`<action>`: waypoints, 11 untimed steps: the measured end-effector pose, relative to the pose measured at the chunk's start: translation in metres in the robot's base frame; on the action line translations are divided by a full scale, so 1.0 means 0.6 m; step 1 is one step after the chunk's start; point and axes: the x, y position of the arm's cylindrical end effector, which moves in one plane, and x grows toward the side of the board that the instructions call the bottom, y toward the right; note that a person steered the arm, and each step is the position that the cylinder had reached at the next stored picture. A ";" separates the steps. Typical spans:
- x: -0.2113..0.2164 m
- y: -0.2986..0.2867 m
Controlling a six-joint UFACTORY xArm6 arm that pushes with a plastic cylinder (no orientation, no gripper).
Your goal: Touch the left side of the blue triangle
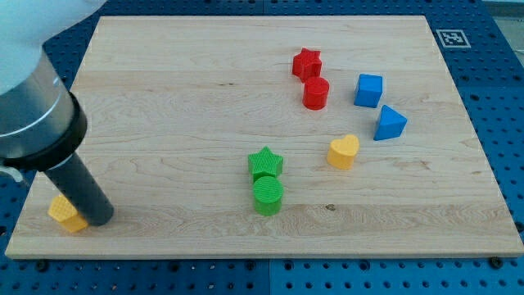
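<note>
Tip, a bare rod grasping nothing, sits lower left on the counter touching a yellow block, while the blue triangle lies well apart toward the right, slightly higher.

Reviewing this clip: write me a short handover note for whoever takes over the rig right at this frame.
My tip sits at the board's lower left corner, against a yellow block; no claw on this rig.
The blue triangle lies at the view's right, just below the blue cube, with the yellow heart to its lower left.
Done: nothing yet; the triangle is untouched.
Left: cross the board rightward, likely passing the green star and green cylinder, and reach the triangle's left side.
</note>
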 end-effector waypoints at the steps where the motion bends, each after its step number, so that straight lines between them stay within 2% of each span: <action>1: 0.001 -0.003; 2: -0.017 -0.001; 4: -0.199 0.100; 5: -0.255 0.131; 6: -0.255 0.140; 8: -0.239 0.423; 9: -0.203 0.489; 10: -0.201 0.489; 11: -0.201 0.542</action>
